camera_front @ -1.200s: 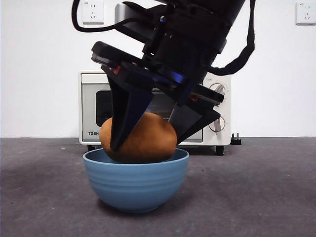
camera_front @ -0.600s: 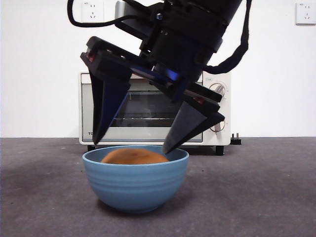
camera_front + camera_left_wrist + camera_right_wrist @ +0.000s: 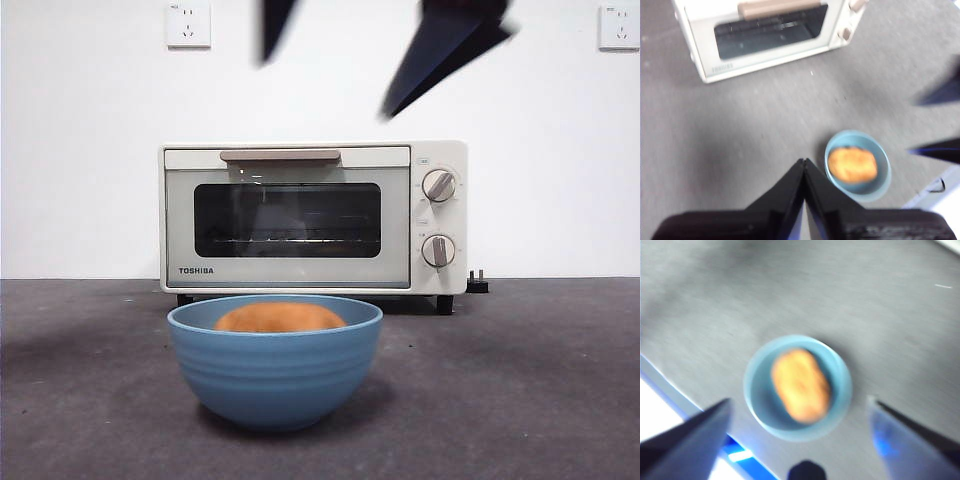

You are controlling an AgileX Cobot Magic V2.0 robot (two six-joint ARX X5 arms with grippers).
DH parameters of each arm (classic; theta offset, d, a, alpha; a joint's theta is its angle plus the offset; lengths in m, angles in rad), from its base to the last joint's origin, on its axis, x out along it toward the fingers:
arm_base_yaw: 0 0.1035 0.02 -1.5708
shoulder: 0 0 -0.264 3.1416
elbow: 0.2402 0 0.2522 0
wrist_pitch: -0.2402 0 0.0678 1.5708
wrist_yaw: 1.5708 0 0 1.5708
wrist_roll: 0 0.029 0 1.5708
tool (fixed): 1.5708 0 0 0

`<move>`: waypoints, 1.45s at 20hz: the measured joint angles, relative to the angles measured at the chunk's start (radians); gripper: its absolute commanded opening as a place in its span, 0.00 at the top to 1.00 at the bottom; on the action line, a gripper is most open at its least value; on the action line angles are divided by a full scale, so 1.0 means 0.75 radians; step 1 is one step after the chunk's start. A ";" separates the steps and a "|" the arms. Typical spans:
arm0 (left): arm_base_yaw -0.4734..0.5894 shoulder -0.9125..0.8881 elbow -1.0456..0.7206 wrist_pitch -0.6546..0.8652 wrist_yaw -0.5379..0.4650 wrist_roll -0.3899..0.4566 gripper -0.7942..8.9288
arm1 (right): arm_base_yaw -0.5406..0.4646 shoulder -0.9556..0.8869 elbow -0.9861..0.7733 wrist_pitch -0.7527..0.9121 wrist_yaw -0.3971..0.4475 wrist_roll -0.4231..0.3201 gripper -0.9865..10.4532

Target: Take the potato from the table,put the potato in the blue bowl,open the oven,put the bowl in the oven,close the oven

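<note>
The dark grey table (image 3: 560, 400) is spreading across the whole scene, with the cream-white oven (image 3: 313, 216) standing at its back against the wall, its glass door shut beneath the beige bar handle (image 3: 280, 155). In front of the oven, apart from it, the blue bowl (image 3: 275, 375) is sitting upright on the table. The potato (image 3: 280, 318) is lying inside the bowl, its top showing above the rim. The right gripper (image 3: 800, 425) is hovering high above the bowl, jaws spread wide and empty. The left gripper (image 3: 804, 167) is waiting to one side of the bowl, jaws pressed together on nothing.
</note>
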 measured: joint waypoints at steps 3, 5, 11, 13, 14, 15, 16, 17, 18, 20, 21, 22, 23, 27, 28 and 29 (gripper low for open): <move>0.000 0.163 0.001 0.171 0.008 0.000 0.92 | 0.001 -0.197 0.000 -0.147 0.150 0.002 0.92; 0.000 0.274 0.001 0.315 0.103 -0.001 0.92 | 0.000 -0.347 0.000 -0.203 0.242 0.022 0.92; 0.001 0.626 0.001 0.720 0.335 -0.063 0.92 | 0.001 -0.755 0.000 -0.499 0.451 0.163 0.92; 0.000 0.710 0.001 0.882 0.405 -0.123 0.92 | 0.001 -0.857 0.000 -0.584 0.512 0.220 0.92; 0.000 0.742 0.002 0.963 0.415 -0.161 0.92 | 0.001 -0.895 0.000 -0.627 0.534 0.249 0.92; 0.000 0.771 0.008 1.020 0.418 -0.199 0.92 | 0.001 -0.927 -0.001 -0.649 0.550 0.273 0.92; 0.000 0.803 0.022 1.060 0.418 -0.235 0.92 | 0.001 -0.953 0.000 -0.648 0.560 0.289 0.92; 0.000 0.835 0.042 1.091 0.418 -0.266 0.92 | 0.001 -0.979 0.000 -0.649 0.560 0.305 0.92; 0.001 0.869 0.070 1.094 0.418 -0.290 0.92 | 0.001 -1.001 0.000 -0.649 0.557 0.318 0.92; 0.000 0.948 0.153 1.085 0.419 -0.313 0.92 | 0.001 -1.028 0.000 -0.649 0.558 0.341 0.92; 0.001 0.992 0.204 1.079 0.418 -0.318 0.92 | 0.001 -1.031 0.000 -0.649 0.559 0.347 0.92; 0.000 1.040 0.263 1.064 0.414 -0.321 0.92 | 0.001 -1.031 0.000 -0.649 0.560 0.351 0.92; 0.000 1.083 0.324 1.030 0.410 -0.320 0.92 | 0.001 -1.030 0.000 -0.649 0.560 0.352 0.92; 0.000 1.205 0.528 0.790 0.307 -0.213 0.92 | 0.001 -1.030 0.000 -0.649 0.569 0.356 0.92; 0.000 1.216 0.543 0.754 0.270 -0.168 0.92 | 0.001 -1.030 0.000 -0.649 0.588 0.357 0.92; 0.000 1.223 0.545 0.729 0.250 -0.133 0.92 | 0.001 -1.030 0.000 -0.649 0.609 0.357 0.92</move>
